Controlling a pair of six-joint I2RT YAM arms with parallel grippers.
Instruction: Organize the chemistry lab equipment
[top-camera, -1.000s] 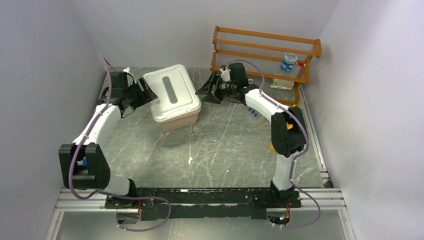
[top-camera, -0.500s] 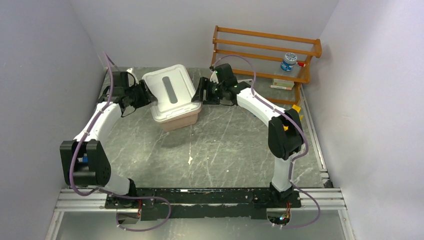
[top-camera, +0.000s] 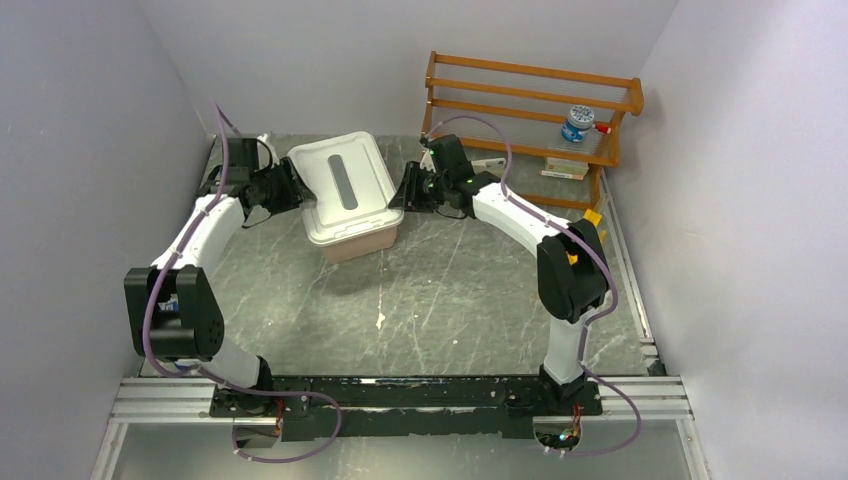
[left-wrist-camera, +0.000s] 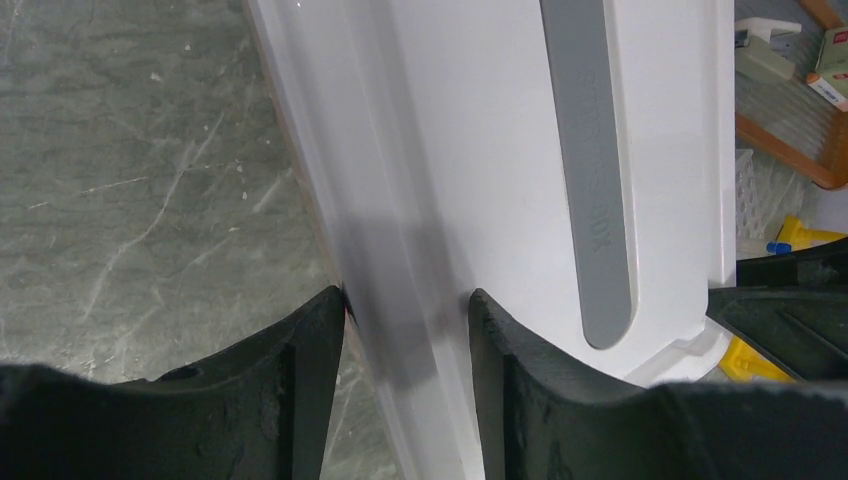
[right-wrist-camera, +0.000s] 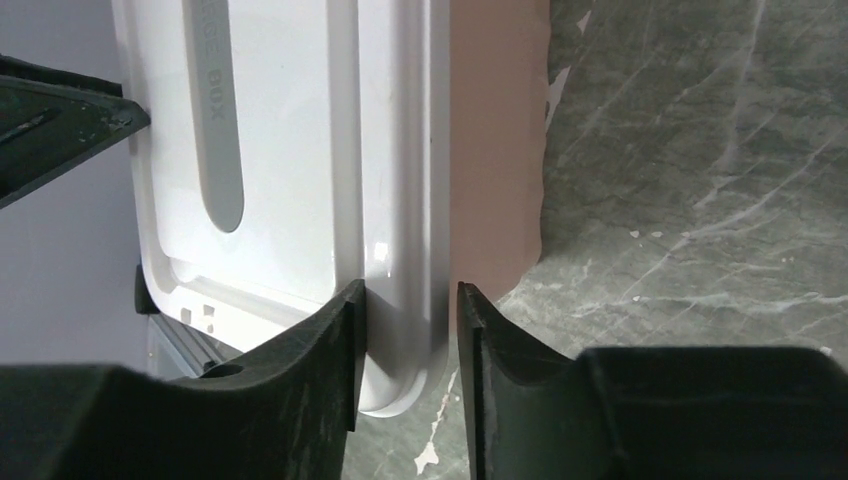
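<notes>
A white lid (top-camera: 342, 185) with a grey oval strip lies on a pinkish box (top-camera: 360, 242) at the back middle of the table. My left gripper (top-camera: 298, 195) is partly open around the lid's left rim (left-wrist-camera: 405, 300), one finger at each side. My right gripper (top-camera: 400, 195) straddles the lid's right rim (right-wrist-camera: 408, 295). Its left finger touches the lid top, and a thin gap shows at its right finger. A yellow piece (left-wrist-camera: 800, 235) and a small blue piece (left-wrist-camera: 778, 247) lie beyond the box. Goggles, tongs, tubing and wash bottle are out of view.
A wooden shelf rack (top-camera: 530, 100) stands at the back right with a blue-lidded jar (top-camera: 577, 123) and small boxes on it. A yellow item (top-camera: 592, 216) sits behind the right arm's elbow. Walls close in on left, right and back.
My right gripper has narrowed around the lid's right rim. The left gripper and the box have hardly moved.
</notes>
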